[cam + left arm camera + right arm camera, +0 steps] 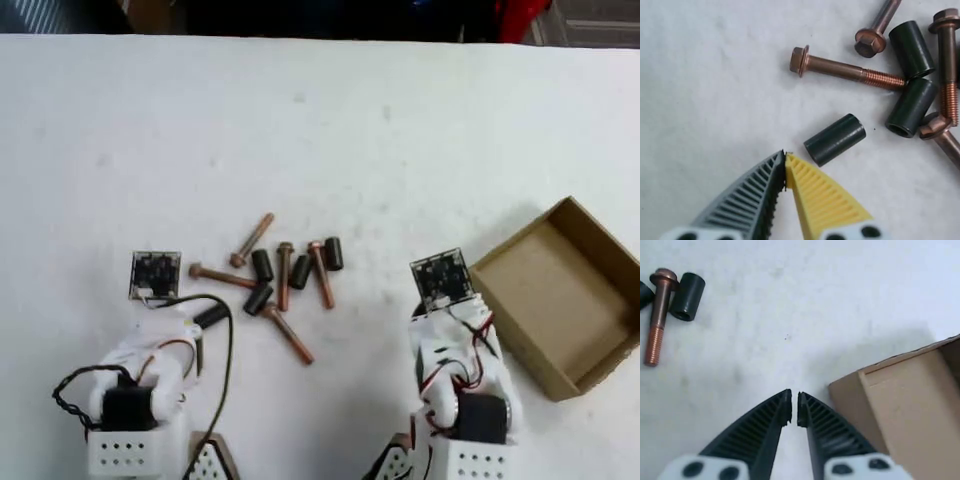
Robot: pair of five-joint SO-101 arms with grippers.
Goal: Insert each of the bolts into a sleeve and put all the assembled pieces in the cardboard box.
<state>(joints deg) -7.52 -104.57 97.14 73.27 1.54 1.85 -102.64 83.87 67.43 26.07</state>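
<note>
Several copper bolts (285, 275) and black sleeves (262, 265) lie loose in a cluster at the table's middle. My left arm (150, 370) stands just on the near left of them. Its gripper (785, 156) is shut and empty, with one black sleeve (835, 140) lying right beyond its tips and a bolt (845, 69) farther out. My right arm (460, 370) stands between the cluster and the cardboard box (560, 290). Its gripper (794, 407) is shut over bare table, with the cardboard box (910, 405) close beside it. A bolt (659, 315) and a sleeve (687, 296) lie farther off.
The white table (380, 130) is bare behind the cluster up to its far edge. The open box is empty and sits at the right edge, turned at an angle. Two more sleeves (911, 47) and bolts (945, 60) crowd together past the nearest sleeve.
</note>
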